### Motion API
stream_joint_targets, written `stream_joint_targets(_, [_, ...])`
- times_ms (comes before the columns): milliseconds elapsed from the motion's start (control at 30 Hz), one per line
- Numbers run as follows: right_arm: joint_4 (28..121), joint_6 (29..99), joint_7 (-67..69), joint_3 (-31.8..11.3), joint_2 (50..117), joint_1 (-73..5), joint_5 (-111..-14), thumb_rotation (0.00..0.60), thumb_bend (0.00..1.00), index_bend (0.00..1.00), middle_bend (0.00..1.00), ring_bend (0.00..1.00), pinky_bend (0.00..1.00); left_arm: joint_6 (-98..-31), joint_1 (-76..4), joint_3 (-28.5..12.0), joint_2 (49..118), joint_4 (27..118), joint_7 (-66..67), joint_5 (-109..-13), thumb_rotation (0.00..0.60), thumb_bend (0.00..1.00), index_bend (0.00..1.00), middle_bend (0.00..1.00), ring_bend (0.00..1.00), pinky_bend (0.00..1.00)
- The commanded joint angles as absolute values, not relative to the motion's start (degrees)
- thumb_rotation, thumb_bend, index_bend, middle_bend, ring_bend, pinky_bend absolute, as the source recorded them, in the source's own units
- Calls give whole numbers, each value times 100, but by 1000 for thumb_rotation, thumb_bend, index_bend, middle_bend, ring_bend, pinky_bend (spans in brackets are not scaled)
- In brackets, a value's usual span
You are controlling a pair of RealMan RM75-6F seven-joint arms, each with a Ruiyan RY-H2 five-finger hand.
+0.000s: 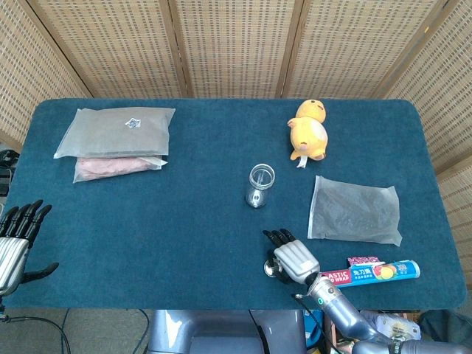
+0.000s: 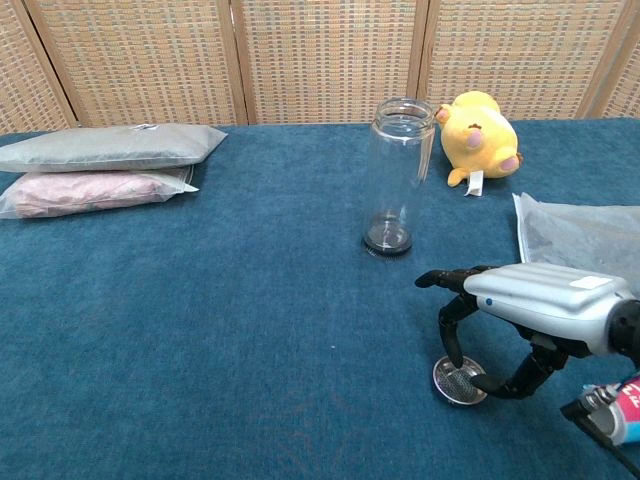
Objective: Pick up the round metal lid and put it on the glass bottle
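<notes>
The round metal lid (image 2: 459, 382) lies flat on the blue table (image 2: 220, 330), near its front edge. In the head view only a sliver of the lid (image 1: 270, 269) shows beside my right hand (image 1: 293, 259). My right hand (image 2: 523, 302) hovers over the lid, fingers (image 2: 449, 330) curled down at its far rim and the thumb low at its right side. The lid still rests on the cloth. The glass bottle (image 2: 397, 178) stands upright and uncapped in the table's middle, also seen from above as the bottle (image 1: 259, 184). My left hand (image 1: 18, 243) hangs spread off the front left corner.
A yellow plush toy (image 1: 308, 131) lies behind the bottle to the right. A clear plastic bag (image 1: 355, 211) and a plastic-wrap box (image 1: 375, 273) sit right of my right hand. Grey packet (image 1: 114, 131) stacked on a pink one (image 1: 110, 167) at far left.
</notes>
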State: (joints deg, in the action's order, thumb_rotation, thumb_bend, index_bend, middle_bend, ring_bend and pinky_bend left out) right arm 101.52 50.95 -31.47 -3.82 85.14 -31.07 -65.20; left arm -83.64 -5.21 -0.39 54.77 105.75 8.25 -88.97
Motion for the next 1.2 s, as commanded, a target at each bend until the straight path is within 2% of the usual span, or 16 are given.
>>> stream_joint_targets(33, [10107,5140,-3111,-356,8589,-3140,-6471,600,541,532,0,0,0,-8365,-520,-40,5476,10571,816,-8887,600,21,0,0,0,0])
stream_joint_targets(467, [9888,5250,-2945,-258,8758,-3228,-6494,600,541,539,0,0,0,-8361,-532,-50,5475,10562,810,-8860,600,21,0,0,0,0])
stream_joint_targets(933, [9722,5420,-2839,-161,8905,-3273,-6556,600,640,641,0,0,0,-8362,-538,-57,5479,10537,784,-8828,600,20,0,0,0,0])
stream_joint_targets(1200, [9883,5488,-2651,-120,8792,-3255,-6700,600,649,671,0,0,0,-8368,-537,-52,5475,10541,781,-8832,600,20,0,0,0,0])
